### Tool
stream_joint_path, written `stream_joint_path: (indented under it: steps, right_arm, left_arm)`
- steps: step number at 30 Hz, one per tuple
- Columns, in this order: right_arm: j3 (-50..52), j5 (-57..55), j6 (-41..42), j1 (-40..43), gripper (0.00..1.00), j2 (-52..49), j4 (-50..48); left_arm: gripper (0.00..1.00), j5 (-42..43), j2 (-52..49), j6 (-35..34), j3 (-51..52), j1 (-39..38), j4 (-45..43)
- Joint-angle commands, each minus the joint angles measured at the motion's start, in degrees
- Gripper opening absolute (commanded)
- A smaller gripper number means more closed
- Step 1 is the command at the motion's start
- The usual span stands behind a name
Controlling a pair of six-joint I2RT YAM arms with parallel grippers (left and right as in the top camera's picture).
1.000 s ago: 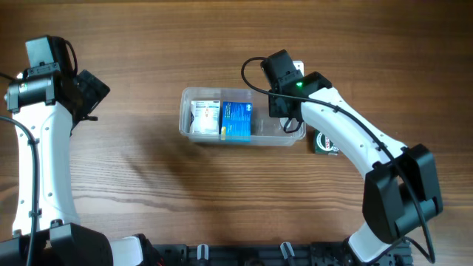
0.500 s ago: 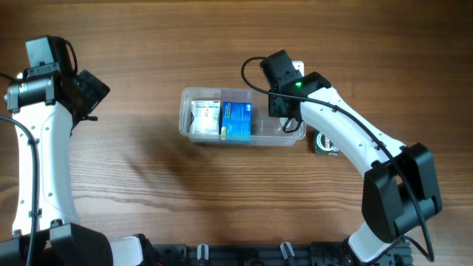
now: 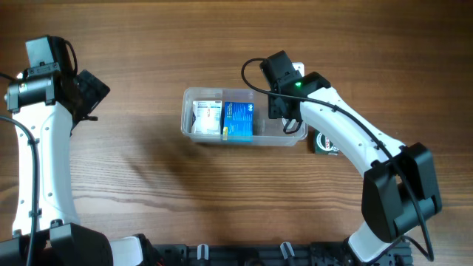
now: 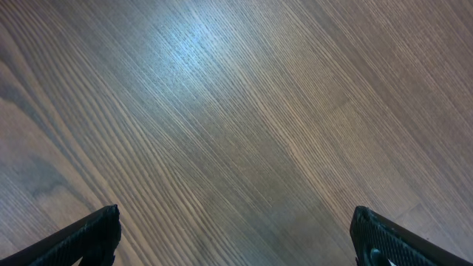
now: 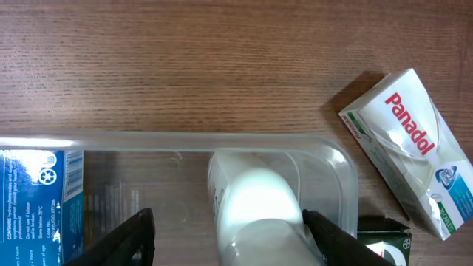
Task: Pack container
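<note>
A: Starting with the surface, what did you log?
B: A brown wooden table (image 3: 148,185) with long straight grain. A pale sheen of light lay on it in the left wrist view. Wood filled nearly all of that view.
A: Where was the container?
B: The container (image 3: 184,118) lay near mid-table, long side across, under the end of the right arm. It was clear plastic, rectangular, with rounded corners and a raised rim. In its left half a white carton (image 3: 205,117) stood against a blue carton (image 3: 238,120), both of printed card.
A: And its right end?
B: A whitish, smooth, rounded bottle (image 5: 255,192) lay there, lit too brightly to read. The right pincer (image 5: 228,214) straddled it with its black fingers apart. A gap showed on one side. The other finger was close to the bottle, but I could not tell whether it touched.
A: Outside the container?
B: A white Panadol box (image 5: 406,148) lay tilted on the wood near the container's far right corner. A dark green box (image 5: 384,240) sat beside the right end wall, partly cut off.
A: The left arm?
B: It was at the table's left, well apart from the container. The left pincer (image 4: 235,214) was spread wide over the wood, holding nothing.
A: Changes against a second before?
B: Both arms sat where they had been. The container seemed to have shifted very slightly rightward, with the cartons unchanged inside it.
</note>
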State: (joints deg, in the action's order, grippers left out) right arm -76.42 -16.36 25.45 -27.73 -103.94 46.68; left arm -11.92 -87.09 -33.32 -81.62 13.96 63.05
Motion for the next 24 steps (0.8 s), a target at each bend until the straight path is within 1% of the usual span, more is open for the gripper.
stream_joint_path:
  steps: [1, 9, 12, 16, 20, 24]
  right_arm:
    - [-0.42, -1.2, -1.46, 0.04, 0.64, -0.46, -0.96]
    - [-2.45, -1.18, -2.54, 0.04, 0.65, 3.13, -1.66]
    - [-2.45, -1.2, -3.02, 0.04, 0.69, 5.18, -2.19]
    - [-2.45, -1.31, -3.04, 0.04, 0.71, 8.46, -2.84]
    - [-2.45, -4.9, -2.99, 0.15, 0.73, 11.93, -2.93]
    - [-2.45, -4.48, -2.93, 3.8, 0.75, 16.02, -0.61]
  left_arm:
    - [1.0, 0.11, 0.72, 0.02, -0.79, 0.26, 0.02]
    - [1.0, 0.11, 0.72, 0.02, -0.79, 0.26, 0.02]
    - [1.0, 0.11, 0.72, 0.02, -0.79, 0.26, 0.02]
    - [1.0, 0.11, 0.72, 0.02, -0.79, 0.26, 0.02]
    - [1.0, 0.11, 0.72, 0.02, -0.79, 0.26, 0.02]
    - [1.0, 0.11, 0.72, 0.02, -0.79, 0.26, 0.02]
